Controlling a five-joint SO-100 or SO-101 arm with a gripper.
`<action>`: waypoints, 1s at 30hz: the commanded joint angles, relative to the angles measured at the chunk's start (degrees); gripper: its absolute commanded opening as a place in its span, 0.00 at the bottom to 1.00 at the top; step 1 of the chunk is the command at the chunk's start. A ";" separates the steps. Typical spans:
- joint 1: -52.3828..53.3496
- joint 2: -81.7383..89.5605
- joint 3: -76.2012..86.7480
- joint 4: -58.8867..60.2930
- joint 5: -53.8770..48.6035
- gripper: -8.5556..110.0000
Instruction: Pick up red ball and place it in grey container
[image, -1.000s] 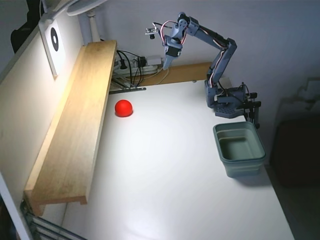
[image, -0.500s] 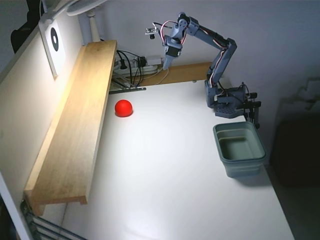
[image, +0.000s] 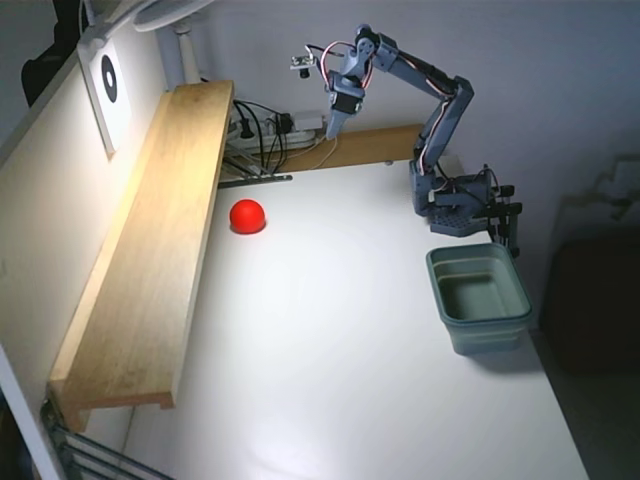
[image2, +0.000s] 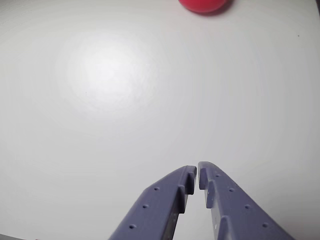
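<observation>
White table: red ball near wooden shelf, grey container right edge.

Nothing visibly differs from the earlier pictures: arm, ball and tub all lie unchanged.

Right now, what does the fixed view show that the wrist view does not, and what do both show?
Only the fixed view shows the grey-green rectangular plastic tub, empty beside the arm's blue-grey base, the long wooden shelf along the left, and the cables at the back. Only the wrist view shows that the gripper has its tips nearly touching, with nothing between them. Both show the small bright-red ball lying on the white table, apart from the raised gripper; the wrist view cuts it off at its top edge.
</observation>
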 joint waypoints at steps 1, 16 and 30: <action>0.56 1.64 -1.86 0.60 0.09 0.05; 0.56 1.64 -1.86 0.60 0.09 0.39; 0.66 1.64 -1.86 0.60 0.09 0.39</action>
